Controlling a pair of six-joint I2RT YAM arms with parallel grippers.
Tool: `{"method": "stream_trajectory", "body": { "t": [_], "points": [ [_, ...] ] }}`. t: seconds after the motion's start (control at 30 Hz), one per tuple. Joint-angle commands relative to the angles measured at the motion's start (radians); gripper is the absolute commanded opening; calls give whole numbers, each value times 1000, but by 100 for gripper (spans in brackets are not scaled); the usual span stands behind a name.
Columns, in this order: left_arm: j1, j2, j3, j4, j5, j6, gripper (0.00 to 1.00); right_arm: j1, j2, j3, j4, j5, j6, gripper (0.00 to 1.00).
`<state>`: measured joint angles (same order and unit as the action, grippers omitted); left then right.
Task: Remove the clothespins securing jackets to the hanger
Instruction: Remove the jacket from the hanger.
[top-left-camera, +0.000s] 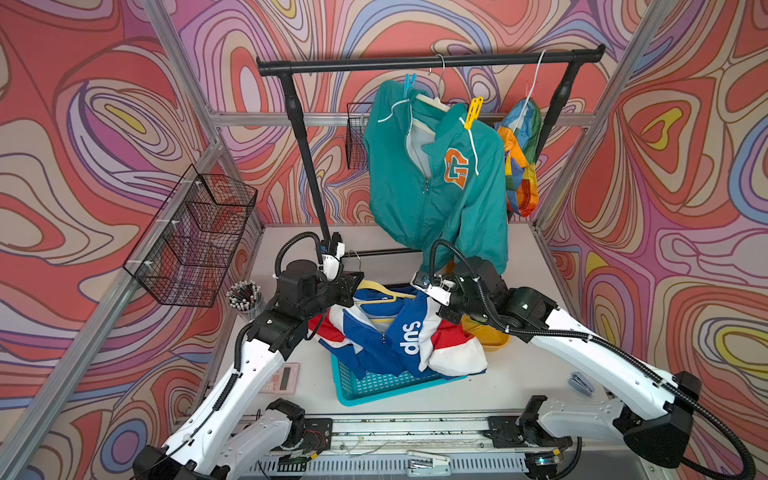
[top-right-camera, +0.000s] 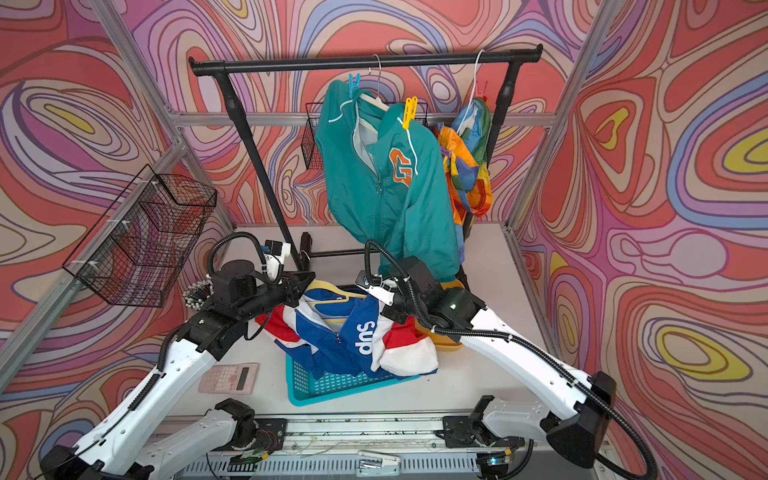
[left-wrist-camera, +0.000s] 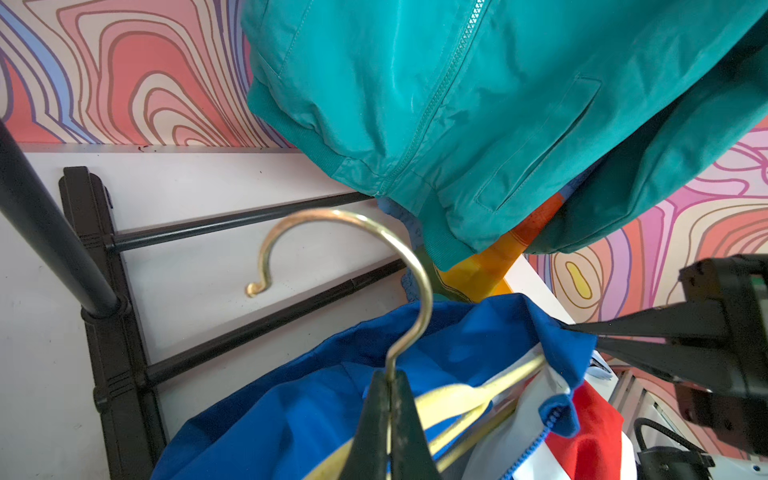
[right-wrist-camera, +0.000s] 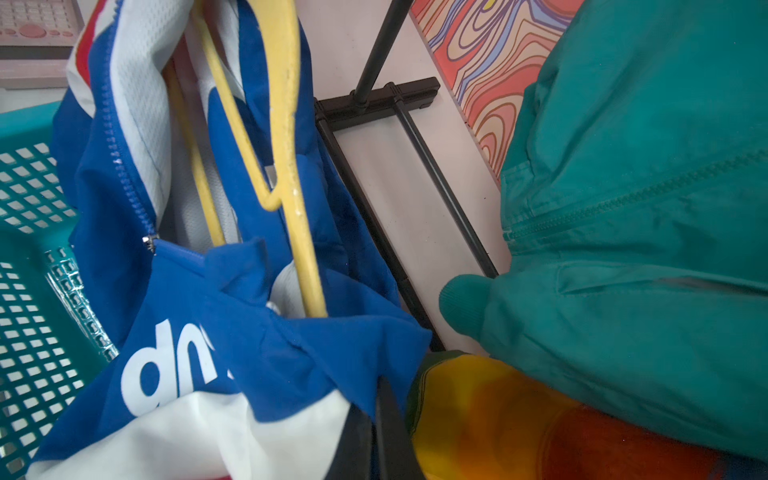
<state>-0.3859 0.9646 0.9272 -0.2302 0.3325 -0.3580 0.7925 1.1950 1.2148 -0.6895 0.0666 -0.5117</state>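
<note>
Swirl-patterned walls in pink, red and lilac enclose a white table (top-left-camera: 519, 374) on which a black garment rack (top-left-camera: 415, 62) stands. A teal jacket (top-left-camera: 436, 199) hangs from the rack's bar, with a blue clothespin (top-left-camera: 409, 83) clipped at one shoulder and a yellow clothespin (top-left-camera: 473, 111) at the other; a rainbow jacket (top-left-camera: 521, 166) hangs just beside it. Below, a blue jacket (top-left-camera: 395, 332) with red and white panels drapes partly into a teal plastic basket (top-left-camera: 361, 386) on the table, a yellow hanger (right-wrist-camera: 286, 124) inside its open collar. The left gripper (left-wrist-camera: 390, 376) is clenched on the neck of the hanger's gold hook (left-wrist-camera: 345, 216). The right gripper (right-wrist-camera: 380, 386) pinches a fold of the blue jacket's fabric between closed jaws. A yellow tub (top-left-camera: 494, 338) sits under the right arm, its inside hidden. A black wire basket (top-left-camera: 195, 241) hangs on the frame at the left, near a cup of pens (top-left-camera: 245, 297).
</note>
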Motion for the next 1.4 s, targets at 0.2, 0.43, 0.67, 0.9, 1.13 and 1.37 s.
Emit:
{"method": "stream_trajectory", "body": {
  "t": [0.2,0.43,0.67,0.9,1.13,1.37],
  "points": [
    [54,-21,32,-79,-49,7,0,-3,-145,-129,-46,167,113,0],
    [104,-51,16,-96,-36,2,0,-3,-213,-214,-45,238,207,0],
    [127,-82,3,-100,-18,25,0,-6,-234,-217,-91,268,328,0],
    [154,-103,-9,-81,-15,3,0,-6,-196,-195,-134,229,471,0],
    [177,-110,-8,-5,2,-68,0,-5,-240,-235,-156,212,622,0],
    [185,-98,20,19,-41,-121,0,-5,-268,-268,-152,168,695,0]
  ]
}}
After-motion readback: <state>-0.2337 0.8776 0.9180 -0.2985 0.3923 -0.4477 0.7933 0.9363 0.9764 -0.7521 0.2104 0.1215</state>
